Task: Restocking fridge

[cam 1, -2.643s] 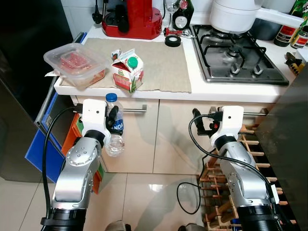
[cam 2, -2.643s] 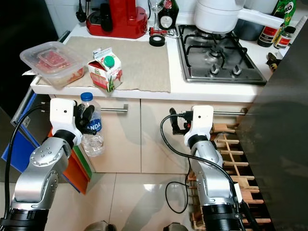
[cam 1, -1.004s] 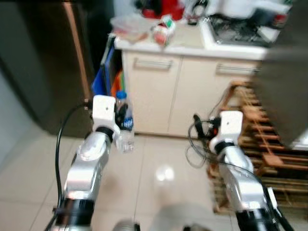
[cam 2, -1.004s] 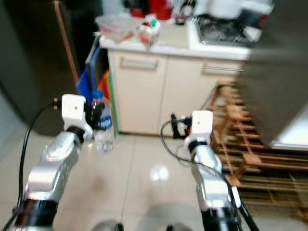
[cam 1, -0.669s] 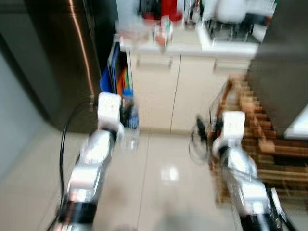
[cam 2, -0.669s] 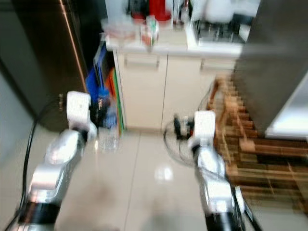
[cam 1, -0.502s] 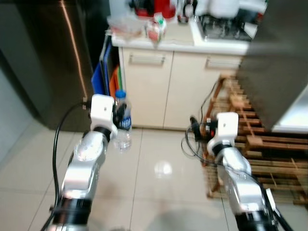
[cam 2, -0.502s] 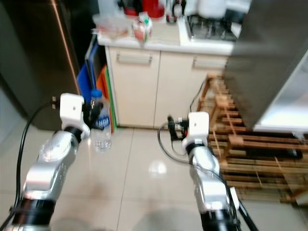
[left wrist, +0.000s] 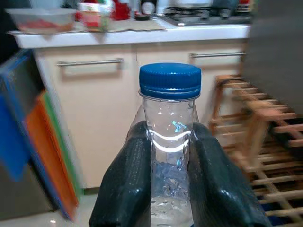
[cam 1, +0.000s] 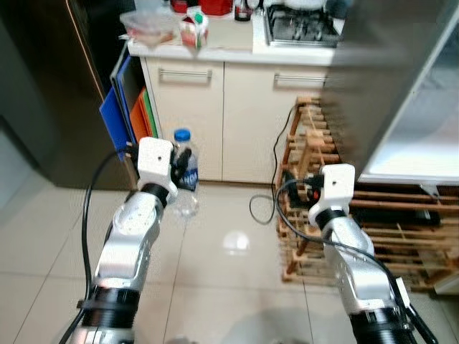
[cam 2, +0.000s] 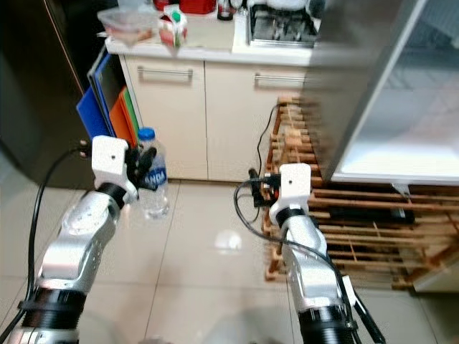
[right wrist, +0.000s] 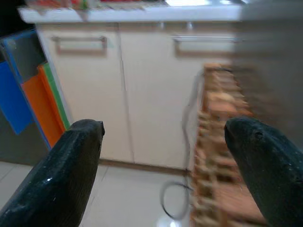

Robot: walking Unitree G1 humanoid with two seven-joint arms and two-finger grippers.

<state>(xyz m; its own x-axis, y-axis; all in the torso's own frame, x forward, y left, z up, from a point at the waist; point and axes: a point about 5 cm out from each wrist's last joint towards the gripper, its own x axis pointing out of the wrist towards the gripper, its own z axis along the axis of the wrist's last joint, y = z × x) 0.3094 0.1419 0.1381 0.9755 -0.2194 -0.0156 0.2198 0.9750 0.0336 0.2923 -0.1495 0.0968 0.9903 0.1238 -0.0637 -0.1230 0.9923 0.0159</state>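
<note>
Since 2.6 s ago the camera has backed away from the desk (cam 1: 237, 51) and turned: the cabinet fronts, earlier close beneath the head, now stand well apart across open tiled floor (cam 1: 229, 272), and the fridge's open pale interior beside its grey side wall has come into the upper right. The water bottle (cam 1: 183, 172) remains pinched in the left tool (cam 1: 179, 166), upright, at the same place relative to the arm. Free floor lies ahead and to the left; a wooden rack (cam 1: 373, 215) with a loose black cable (cam 1: 276, 179) bounds the right side, and blue and orange boards (cam 1: 128, 115) lean against the cabinet's left edge beside a dark appliance front (cam 1: 50, 86). The bottle is clear plastic with a blue screw cap (left wrist: 170, 79) and a blue label; two black fingers (left wrist: 127, 184) press its neck from both sides. The right tool (right wrist: 165, 156) is spread wide, holding nothing, near the rack. A milk carton (cam 1: 193, 30) and a lidded food container (cam 1: 149, 21) stand on the desk's left end
</note>
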